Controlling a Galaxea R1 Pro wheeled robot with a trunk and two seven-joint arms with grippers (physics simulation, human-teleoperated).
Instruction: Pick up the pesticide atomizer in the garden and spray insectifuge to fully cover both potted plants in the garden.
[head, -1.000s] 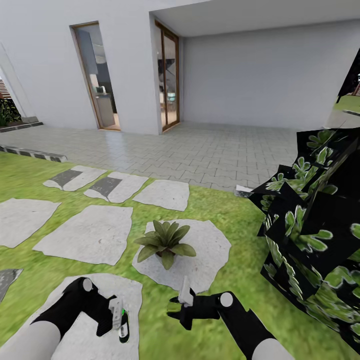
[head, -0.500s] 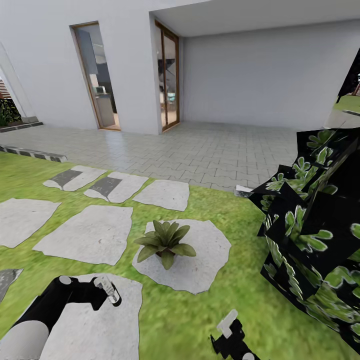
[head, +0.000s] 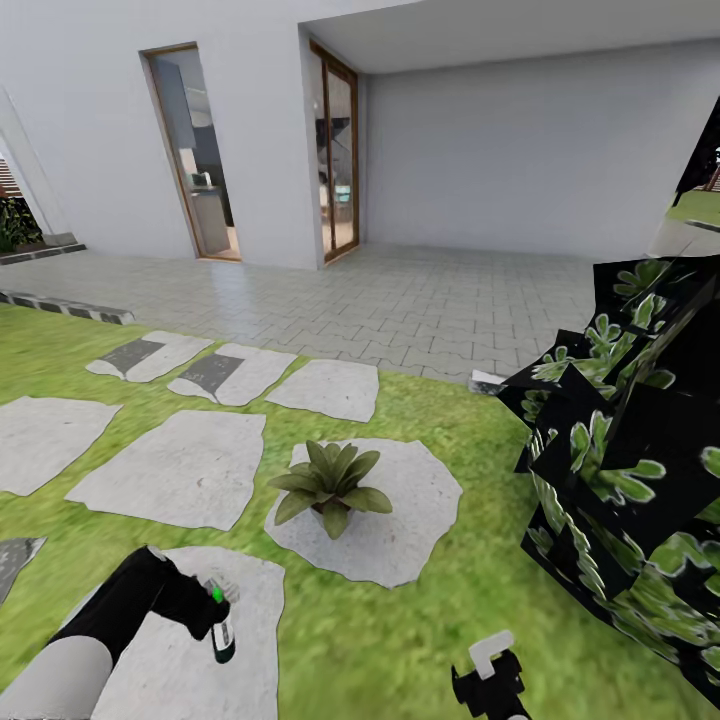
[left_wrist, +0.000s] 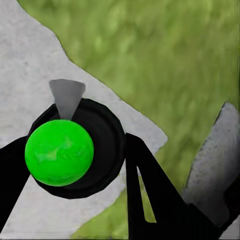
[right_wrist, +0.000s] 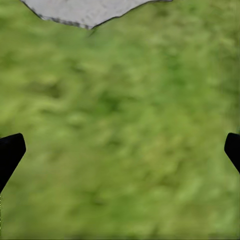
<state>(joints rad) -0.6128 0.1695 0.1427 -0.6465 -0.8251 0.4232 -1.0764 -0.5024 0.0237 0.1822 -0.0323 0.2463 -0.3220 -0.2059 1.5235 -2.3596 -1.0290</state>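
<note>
Gripping the atomizer (head: 221, 625), the left gripper (head: 215, 612) hangs low over a grey stone slab (head: 215, 680) at the near left of the lawn (head: 360, 650). In the left wrist view the bottle is seen end-on: a bright green cap (left_wrist: 59, 152) ringed by a black body, a black finger (left_wrist: 145, 185) pressed to either side of it, and a small grey nozzle standing out from the rim. One potted plant (head: 330, 484) sits on the next slab (head: 400, 525) ahead and to the right of that hand, well apart from it, its leaves spread in a low rosette. The right gripper (head: 492, 672) is at the bottom edge of the head view over bare grass (right_wrist: 120, 130); its finger tips (right_wrist: 10, 150) stand wide apart with nothing between them. No label or writing can be read on the bottle (too small, and probably turned away). A dark leafy shrub (head: 625, 460) crowds the right side.
</note>
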